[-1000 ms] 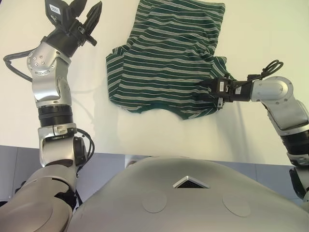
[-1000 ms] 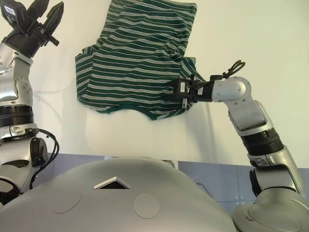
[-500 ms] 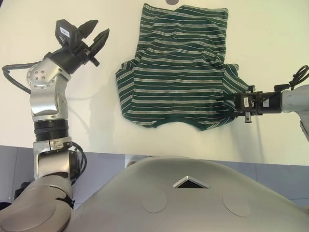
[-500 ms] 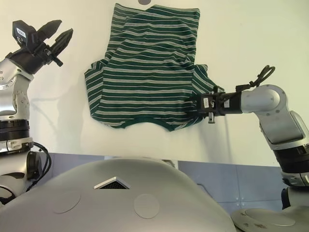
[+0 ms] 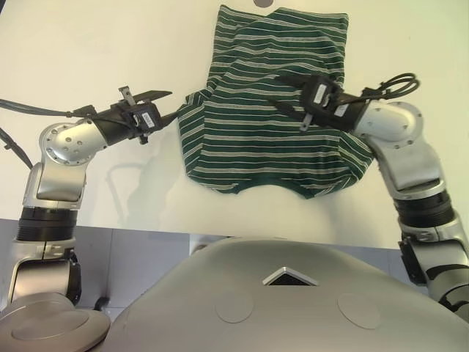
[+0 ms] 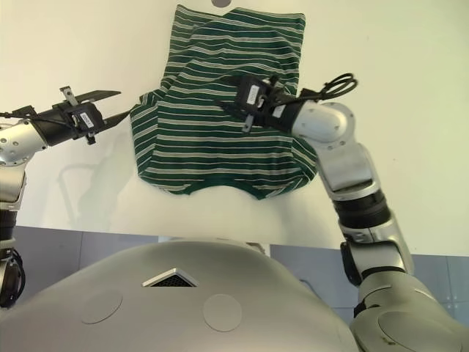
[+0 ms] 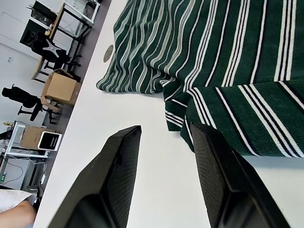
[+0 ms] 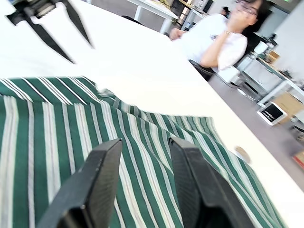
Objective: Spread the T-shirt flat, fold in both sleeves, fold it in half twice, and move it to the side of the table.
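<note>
A dark green T-shirt (image 5: 253,125) with white stripes lies rumpled on the white table (image 5: 80,44), collar side toward me. My left gripper (image 5: 167,105) is low over the table just left of the shirt's left sleeve (image 7: 228,114). It is open with nothing between its fingers (image 7: 118,175). My right gripper (image 5: 281,89) hovers open over the middle of the shirt, pointing left. In the right wrist view its fingers (image 8: 97,180) frame striped cloth (image 8: 142,190), and the left gripper (image 8: 52,23) shows beyond the cloth.
A small grey disc (image 5: 261,3) sits on the table just past the shirt's far hem. The table's near edge (image 5: 146,229) runs close below the shirt. Bare white table surface lies to the left and right of the shirt.
My right gripper has left the shirt's right edge and swung up and left over its middle. The left arm has dropped from a raised pose to the left sleeve.
</note>
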Tool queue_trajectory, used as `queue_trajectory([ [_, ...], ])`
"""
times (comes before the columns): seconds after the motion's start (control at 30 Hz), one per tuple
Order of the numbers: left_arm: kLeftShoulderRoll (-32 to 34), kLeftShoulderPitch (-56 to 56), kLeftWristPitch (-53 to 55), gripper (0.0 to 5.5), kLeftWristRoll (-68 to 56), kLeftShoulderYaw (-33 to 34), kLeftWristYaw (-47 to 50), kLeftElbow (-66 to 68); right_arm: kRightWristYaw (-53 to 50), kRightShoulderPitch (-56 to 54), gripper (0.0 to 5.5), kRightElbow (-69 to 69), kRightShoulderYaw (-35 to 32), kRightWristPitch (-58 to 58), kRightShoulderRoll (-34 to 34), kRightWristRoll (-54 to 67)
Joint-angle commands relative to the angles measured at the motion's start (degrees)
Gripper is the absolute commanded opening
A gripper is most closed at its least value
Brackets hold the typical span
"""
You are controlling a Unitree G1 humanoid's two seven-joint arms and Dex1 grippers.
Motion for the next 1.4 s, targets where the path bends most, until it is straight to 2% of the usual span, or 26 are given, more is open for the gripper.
queue_trajectory([
  [0.03, -2.1, -3.0, 2.3, 1.93, -1.0, -1.2, 0.7, -1.9, -3.2, 0.4, 1.84, 7.8, 10.4, -3.9, 2.2, -11.8],
  [0.17, -5.3, -3.7, 1.5, 1.93, 2.5, -6.9, 1.2, -1.8, -2.0, 1.2, 1.84, 11.2, 13.8, -6.3, 1.4, -16.7],
  [0.27, -3.4, -2.0, -1.0, 1.93, 8.3, -12.4, -0.2, -0.4, -1.7, 0.9, 1.84, 12.3, 13.7, -6.5, 1.8, -17.6],
  [0.33, -2.4, -1.7, -1.7, 1.93, 9.8, -13.4, -0.5, 0.2, -1.6, 0.8, 1.84, 12.6, 13.5, -6.6, 1.9, -17.8],
  [0.5, 7.2, -1.5, -6.2, 1.93, 11.8, -12.5, -4.4, 4.9, -2.8, 1.7, 1.84, 14.1, 12.6, -5.2, 1.0, -19.3],
  [0.6, 12.8, -4.0, -12.0, 1.93, 17.8, -13.4, -0.5, 18.7, -3.0, 3.9, 1.84, 14.8, 11.5, -5.5, -1.6, -19.6],
  [0.67, 14.2, -4.1, -14.2, 1.93, 18.1, -13.8, 0.4, 22.9, -2.9, 4.8, 1.84, 15.0, 10.9, -5.8, -2.6, -19.7],
  [0.8, 10.6, -1.6, -5.4, 1.93, -10.9, -5.7, -10.9, 18.6, -3.5, 5.9, 1.84, 17.5, 10.2, -7.2, -4.9, -21.2],
  [0.9, 8.9, -3.6, 0.4, 1.93, -21.2, -0.4, -15.4, 22.2, -3.2, 5.2, 1.84, 18.4, 9.8, -8.0, -4.9, -21.4],
  [0.93, 8.8, -4.2, 0.9, 1.93, -21.3, 0.3, -16.0, 25.0, -3.1, 4.9, 1.84, 18.4, 9.6, -8.2, -5.0, -21.2],
  [1.0, 9.7, -5.1, -3.3, 1.93, -13.8, -1.6, -12.7, 31.5, -2.4, 4.7, 1.84, 17.6, 9.2, -8.1, -4.8, -20.1],
  [1.03, 8.2, -5.6, -2.8, 1.93, -14.1, -1.4, -12.2, 30.8, -1.8, 4.8, 1.84, 16.5, 9.0, -7.7, -4.5, -19.2],
  [1.13, 1.0, -5.9, 1.6, 1.93, -19.2, -1.0, -10.0, 20.5, 1.4, 5.0, 1.84, 11.9, 8.3, -6.4, -3.4, -15.1],
  [1.3, -12.1, -4.9, 12.4, 1.93, -25.9, -4.1, -2.0, -0.4, 9.8, 6.2, 1.84, 3.6, 9.2, -5.7, -4.8, -8.2],
  [1.4, -13.4, -3.4, 16.7, 1.93, -25.9, -6.6, -1.6, -7.1, 7.6, 4.1, 1.84, 3.2, 6.7, -4.9, -1.6, -6.3],
])
